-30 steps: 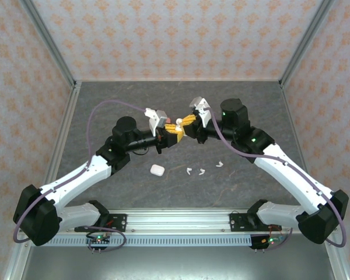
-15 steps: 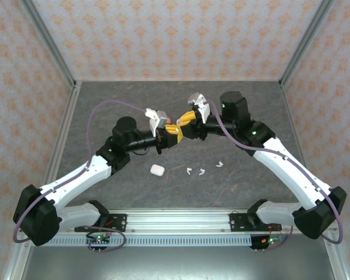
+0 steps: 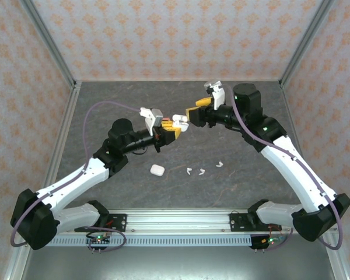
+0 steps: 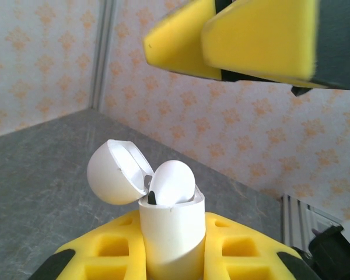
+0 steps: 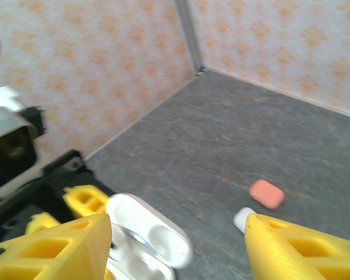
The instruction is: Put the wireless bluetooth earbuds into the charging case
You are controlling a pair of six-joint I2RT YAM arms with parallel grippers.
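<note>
Case (image 4: 172, 230): lid up, white earbud (image 4: 174, 182) seated.
Left end effector (image 3: 175, 125): clamped on case.
Right end effector (image 3: 191, 112): parted, empty.

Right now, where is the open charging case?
Top view, mid-table: the charging case is clamped in the left claw, just left of the open right claw. An earbud sits in it.

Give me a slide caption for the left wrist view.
Open white charging case, one white earbud sitting in it, clamped in the jaws of the left gripper, with the open right gripper above.
</note>
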